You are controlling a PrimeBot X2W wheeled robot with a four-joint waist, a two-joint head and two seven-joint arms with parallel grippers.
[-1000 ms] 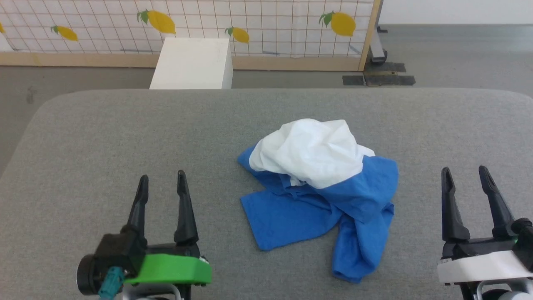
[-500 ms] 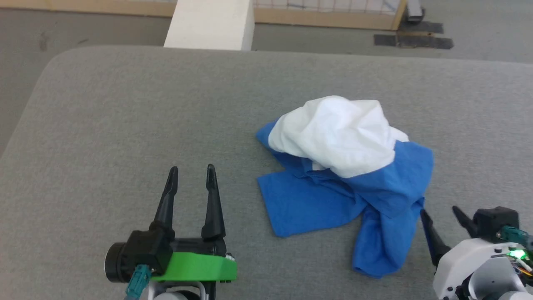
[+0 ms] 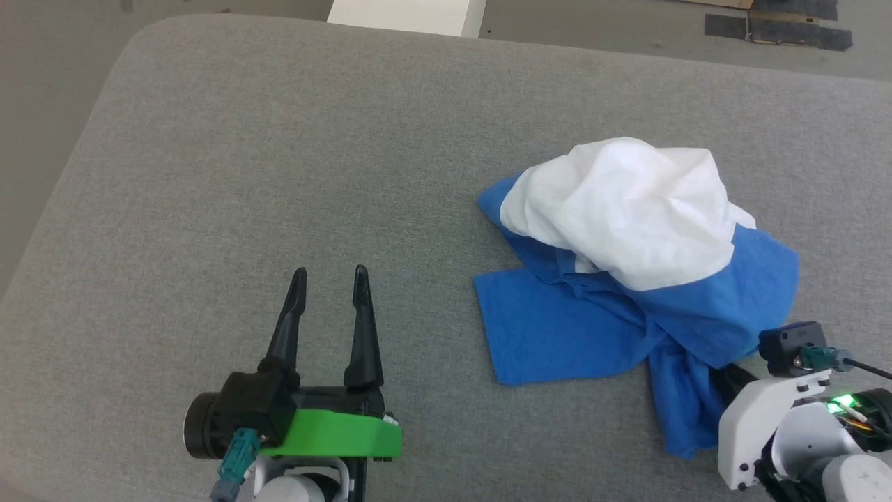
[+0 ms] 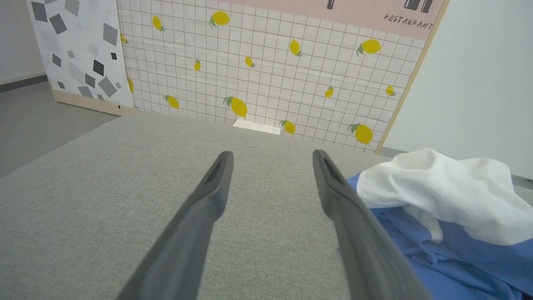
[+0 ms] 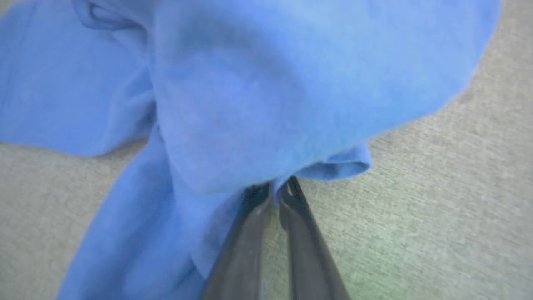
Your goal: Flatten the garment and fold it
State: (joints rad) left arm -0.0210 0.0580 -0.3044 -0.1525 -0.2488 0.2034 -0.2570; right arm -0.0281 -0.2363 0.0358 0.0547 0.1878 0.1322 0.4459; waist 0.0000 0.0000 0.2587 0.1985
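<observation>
While the left claw (image 3: 329, 277) hovers spread wide over the grey worktop (image 3: 279, 139), the right claw (image 5: 276, 188) pinches a blue edge of the crumpled T-shirt (image 3: 627, 209).

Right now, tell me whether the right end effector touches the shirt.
Touching: the right wrist view shows the right end effector pinching a blue fold of the shirt.
</observation>
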